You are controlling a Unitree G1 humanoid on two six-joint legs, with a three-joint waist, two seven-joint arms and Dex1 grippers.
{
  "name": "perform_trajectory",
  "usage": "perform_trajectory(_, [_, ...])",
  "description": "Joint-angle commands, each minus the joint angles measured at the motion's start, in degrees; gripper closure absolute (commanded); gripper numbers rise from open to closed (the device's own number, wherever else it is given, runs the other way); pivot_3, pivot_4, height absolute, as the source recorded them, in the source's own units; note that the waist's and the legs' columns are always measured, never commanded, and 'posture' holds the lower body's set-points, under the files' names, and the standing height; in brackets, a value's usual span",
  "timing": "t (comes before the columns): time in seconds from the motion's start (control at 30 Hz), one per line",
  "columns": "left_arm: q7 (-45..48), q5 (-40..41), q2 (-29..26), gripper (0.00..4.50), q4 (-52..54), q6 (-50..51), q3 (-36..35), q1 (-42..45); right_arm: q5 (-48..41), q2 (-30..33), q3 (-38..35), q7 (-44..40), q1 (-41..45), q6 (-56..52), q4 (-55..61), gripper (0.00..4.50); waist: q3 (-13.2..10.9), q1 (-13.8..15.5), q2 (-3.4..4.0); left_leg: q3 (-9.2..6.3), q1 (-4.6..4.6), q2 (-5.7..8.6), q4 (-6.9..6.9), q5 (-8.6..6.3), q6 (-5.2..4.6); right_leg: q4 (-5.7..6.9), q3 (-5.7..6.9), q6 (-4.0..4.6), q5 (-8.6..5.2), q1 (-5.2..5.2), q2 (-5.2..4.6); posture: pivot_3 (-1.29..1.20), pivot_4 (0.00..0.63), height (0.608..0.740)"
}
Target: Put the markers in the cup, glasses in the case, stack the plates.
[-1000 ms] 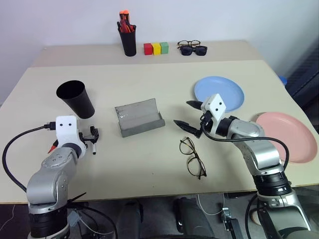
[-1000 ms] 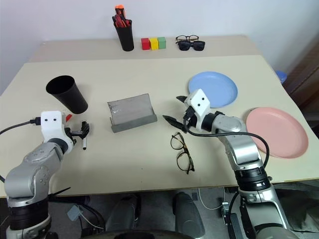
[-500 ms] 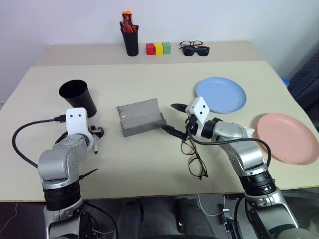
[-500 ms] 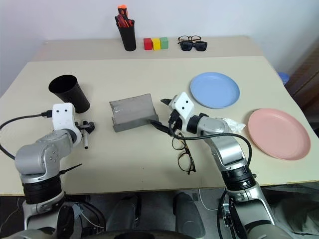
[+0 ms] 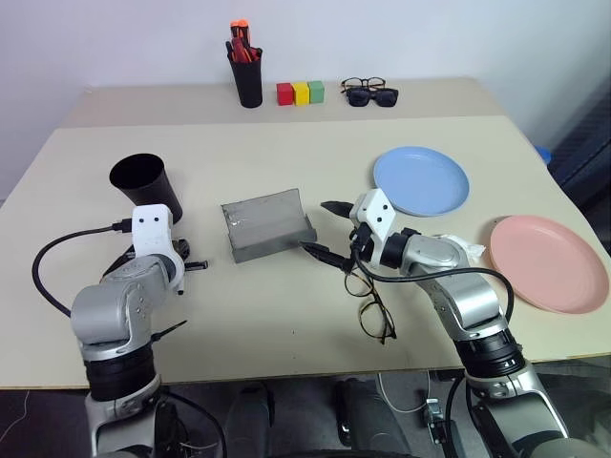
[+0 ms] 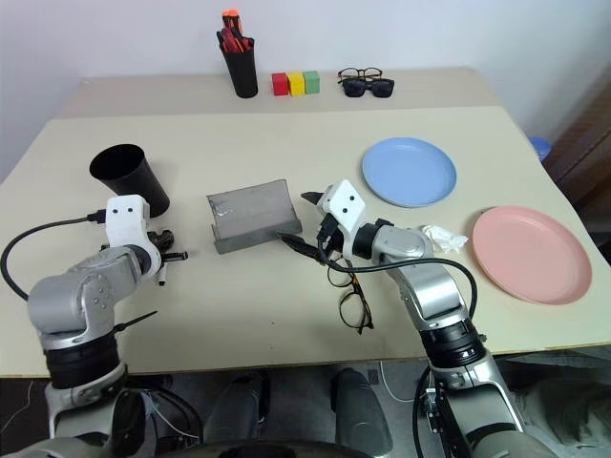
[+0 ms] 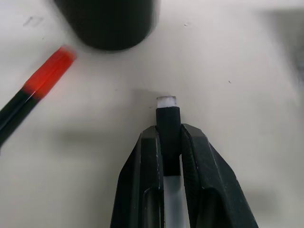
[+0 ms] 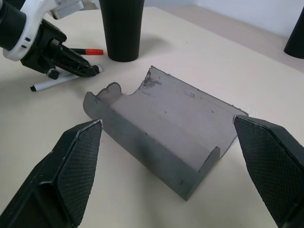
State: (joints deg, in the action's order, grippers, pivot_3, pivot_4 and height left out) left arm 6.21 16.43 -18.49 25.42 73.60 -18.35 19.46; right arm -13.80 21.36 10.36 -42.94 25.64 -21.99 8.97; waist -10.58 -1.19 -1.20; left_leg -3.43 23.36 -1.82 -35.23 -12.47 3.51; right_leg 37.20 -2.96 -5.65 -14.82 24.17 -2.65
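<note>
White marker (image 7: 168, 124), near left of table just near of the cup (image 5: 145, 186): left gripper (image 7: 169, 156) is pinching it for cup loading; right gripper (image 8: 166, 142) is gaping wide facing the case (image 8: 161, 126).

L end effector (image 6: 170, 256) pinching white marker (image 6: 162, 274) by black cup (image 6: 130, 178); R end effector (image 6: 304, 221) spread wide beside grey case (image 6: 252, 217), glasses (image 6: 348, 289) below.
</note>
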Motion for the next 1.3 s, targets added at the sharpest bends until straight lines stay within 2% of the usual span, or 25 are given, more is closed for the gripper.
perform_trajectory(0.03, [10.7,5.3,-4.4,4.46,10.2,-10.8,1.7,-0.9,-0.6,-0.3,-0.3,0.1,0.6,0.8,2.7,0.00,0.0,0.1,-0.01,0.00,0.01,0.00,0.00,0.03,0.05,0.00,0.00,0.00,0.00,0.01,-0.01,0.00,0.150,0.740])
perform_trajectory(0.13, [11.7,4.1,-6.0,4.46,10.4,-22.2,-0.1,2.0,-0.5,-0.9,0.0,0.0,1.6,1.1,1.9,0.00,0.0,0.2,-0.01,0.01,0.01,0.01,0.01,0.04,0.07,-0.03,0.00,0.00,0.00,0.00,-0.03,0.00,0.150,0.740])
perform_trajectory(0.23, [4.5,-0.8,-3.9,4.46,2.3,-34.1,-2.2,8.5,-0.3,-2.1,0.3,0.5,2.8,1.5,1.2,0.00,0.0,0.3,-0.02,0.02,-0.01,0.01,-0.02,0.04,0.07,-0.04,0.00,0.01,0.00,-0.04,-0.02,0.00,0.150,0.740])
perform_trajectory(0.33, [0.6,-5.9,-4.7,4.46,-7.2,-46.2,-2.1,13.6,0.0,-4.6,0.5,2.0,4.5,2.3,0.1,0.00,0.0,-0.1,-0.02,0.02,-0.03,0.00,-0.02,0.04,0.06,-0.04,-0.02,0.00,0.00,-0.04,0.02,0.00,0.150,0.740])
perform_trajectory(0.47, [-3.1,-11.2,-4.9,4.46,-19.3,-59.5,-0.7,16.1,1.9,-9.6,1.5,5.9,7.8,4.4,-2.6,0.00,0.0,0.0,-0.01,0.01,-0.02,0.00,0.05,0.04,0.06,-0.01,-0.01,0.00,0.01,0.01,0.02,0.00,0.150,0.740])
perform_trajectory(0.6, [-4.8,-13.1,-4.3,4.46,-28.2,-68.7,0.1,16.8,4.2,-14.7,2.3,10.8,10.7,5.9,-5.5,0.00,0.0,0.1,-0.02,0.00,0.01,0.01,0.02,0.04,0.06,0.00,0.01,-0.03,0.02,0.01,0.00,0.00,0.150,0.740])
perform_trajectory(0.8, [-7.4,-14.5,-3.9,4.46,-34.4,-75.6,0.1,15.8,4.9,-17.5,3.0,12.3,10.2,6.4,-5.8,0.00,0.0,0.3,-0.02,0.00,0.05,0.02,0.01,0.04,0.06,-0.01,0.02,-0.08,0.05,0.02,-0.03,0.00,0.150,0.740])
perform_trajectory(1.17, [-7.9,-11.7,-2.4,4.46,-39.9,-79.5,-0.5,13.3,3.9,-18.0,3.7,12.1,9.1,5.5,-4.0,0.00,0.0,0.1,-0.02,-0.01,0.02,0.01,0.02,0.04,0.06,0.04,0.03,-0.08,0.06,0.03,-0.01,0.00,0.150,0.740])
perform_trajectory(1.3, [-9.8,-12.4,-2.7,2.57,-39.8,-80.1,-1.1,13.1,3.8,-18.0,3.6,11.9,9.3,5.4,-4.1,0.00,0.0,0.1,-0.03,-0.01,0.03,0.02,0.01,0.04,0.06,0.04,0.03,-0.08,0.06,0.03,-0.01,0.00,0.150,0.740])
